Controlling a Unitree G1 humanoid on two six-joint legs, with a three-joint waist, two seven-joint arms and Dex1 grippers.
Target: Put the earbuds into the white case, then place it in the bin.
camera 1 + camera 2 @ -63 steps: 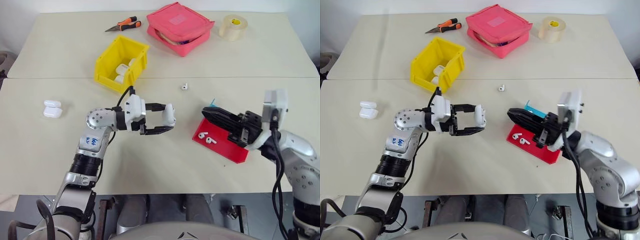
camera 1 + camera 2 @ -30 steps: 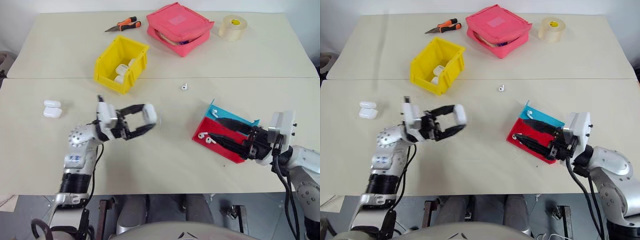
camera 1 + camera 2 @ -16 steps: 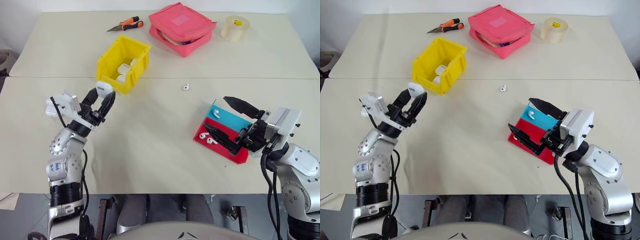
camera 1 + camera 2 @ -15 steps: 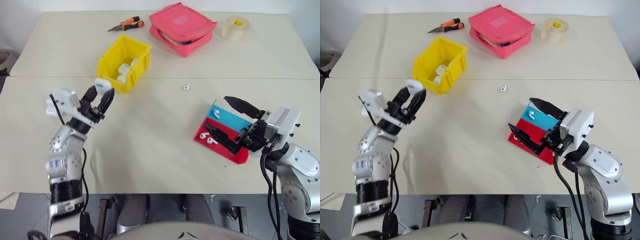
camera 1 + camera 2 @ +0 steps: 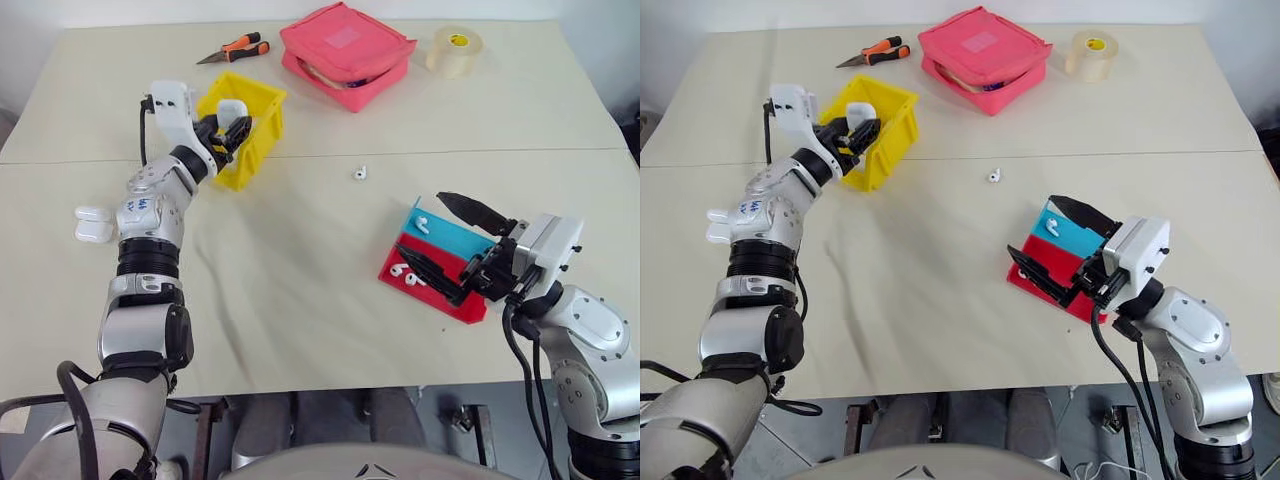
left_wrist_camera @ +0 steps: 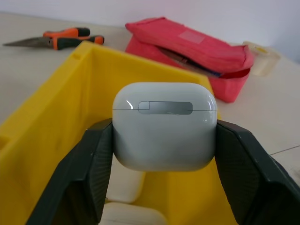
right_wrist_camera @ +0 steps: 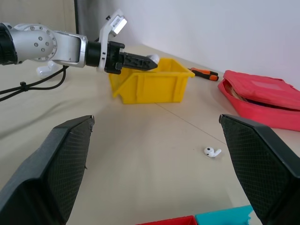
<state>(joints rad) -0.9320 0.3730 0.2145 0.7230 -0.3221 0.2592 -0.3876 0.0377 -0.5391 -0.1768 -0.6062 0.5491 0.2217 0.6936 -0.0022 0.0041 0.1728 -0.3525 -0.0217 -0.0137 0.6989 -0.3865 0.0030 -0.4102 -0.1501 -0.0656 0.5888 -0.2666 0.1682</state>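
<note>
My left gripper (image 5: 228, 122) is shut on the white case (image 6: 164, 131), one black finger pressing on each side of it. It holds the case level just above the open top of the yellow bin (image 5: 256, 150), in which other white cases (image 6: 126, 187) lie. My right gripper (image 5: 425, 228) stands wide open above the blue tray (image 5: 455, 238) and the red tray (image 5: 440, 297). One of the earbuds (image 5: 421, 224) lies on the blue tray, two (image 5: 404, 274) on the red one. A single earbud (image 5: 359, 172) lies loose on the table between the bin and the trays.
Two more white cases (image 5: 90, 225) lie at the table's left, beside my left arm. At the back are orange-handled pliers (image 5: 228, 50), a pink zip pouch (image 5: 345, 50) and a roll of tape (image 5: 450, 50). A seam (image 5: 500, 150) crosses the table behind the trays.
My left arm has swung the white case away from the middle of the table, forward and up, to above the bin. The right gripper has opened wider over the trays and stayed there.
</note>
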